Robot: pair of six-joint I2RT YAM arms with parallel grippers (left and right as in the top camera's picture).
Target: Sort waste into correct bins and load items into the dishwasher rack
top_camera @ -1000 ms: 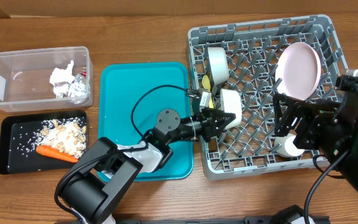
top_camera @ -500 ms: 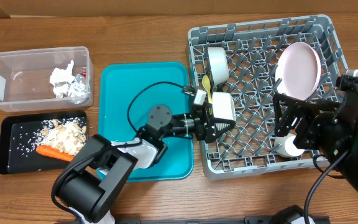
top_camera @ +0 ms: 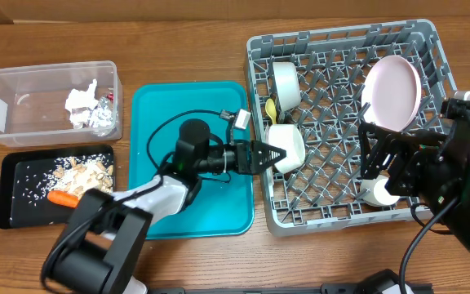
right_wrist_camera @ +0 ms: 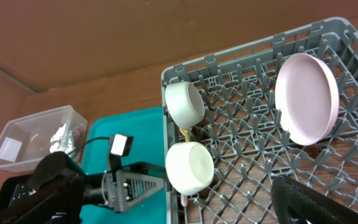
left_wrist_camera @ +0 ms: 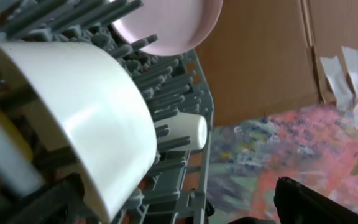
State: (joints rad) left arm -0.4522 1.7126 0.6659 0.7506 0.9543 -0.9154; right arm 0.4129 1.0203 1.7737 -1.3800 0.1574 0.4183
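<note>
The grey dishwasher rack (top_camera: 345, 122) holds the pale-pink plate (top_camera: 392, 91) upright at the back right. It also holds a white bowl (top_camera: 285, 82) at the back left and a yellow spoon (top_camera: 270, 108). A second white bowl (top_camera: 294, 140) lies tilted at the rack's left edge and fills the left wrist view (left_wrist_camera: 86, 112). My left gripper (top_camera: 274, 153) is open, its tips just left of this bowl and holding nothing. My right gripper (top_camera: 382, 167) hangs open over the rack's front right. In the right wrist view two dark fingers show.
The clear tub (top_camera: 6, 110) holds the white napkin (top_camera: 80, 104) and foil wrapper (top_camera: 104, 118). The black tray (top_camera: 19, 204) holds food bits (top_camera: 84, 175) and the carrot (top_camera: 68, 198). A bare teal tray (top_camera: 190, 106) lies under my left arm. A white round object (top_camera: 378, 193) sits below my right gripper.
My left gripper opened and let go of the white bowl, then drew back to the left. The bowl now rests tilted in the rack. The right arm has not moved.
</note>
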